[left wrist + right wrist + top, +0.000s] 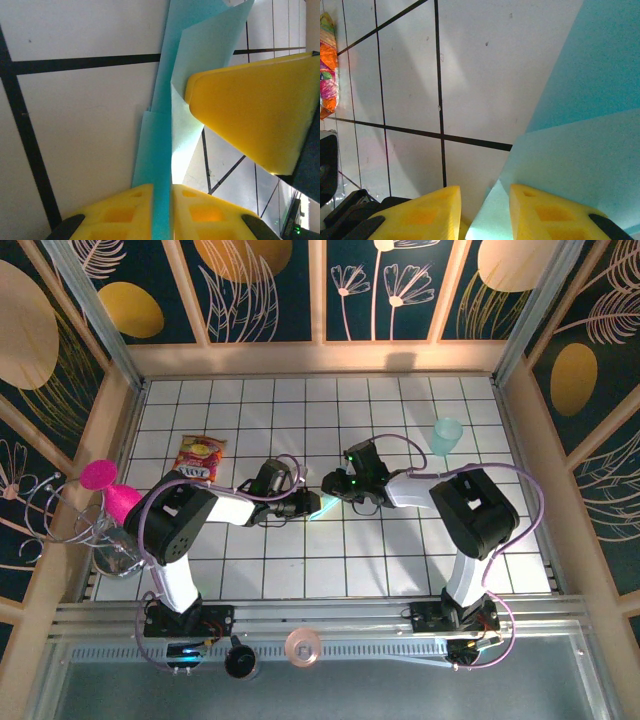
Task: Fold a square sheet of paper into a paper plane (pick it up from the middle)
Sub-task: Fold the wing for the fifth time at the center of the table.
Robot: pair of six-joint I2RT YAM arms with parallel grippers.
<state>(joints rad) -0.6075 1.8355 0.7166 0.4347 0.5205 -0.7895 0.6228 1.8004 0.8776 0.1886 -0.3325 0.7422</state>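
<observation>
Around a folded, thin light-blue square sheet of paper [162, 125] edge-on: left gripper [161, 205], yellow fingers slightly apart. Right gripper [485, 212]: jaws apart, paper edge lying in the gap, one finger clear of it. Paper sits mid-way across the white tiled table [400, 560], between both grippers.

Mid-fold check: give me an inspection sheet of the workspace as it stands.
Surface: white tiled table, black grid lines.
Job's things: light-blue paper sheet, folded, between the grippers.
Clutter: snack packet, teal plastic cup, pink cup by a wire rack.
Grippers: left gripper slightly open around the paper; right gripper open, paper edge between its jaws.
Cables: purple cables loop along both arms.
Surroundings: leaf-patterned wall panels.
</observation>
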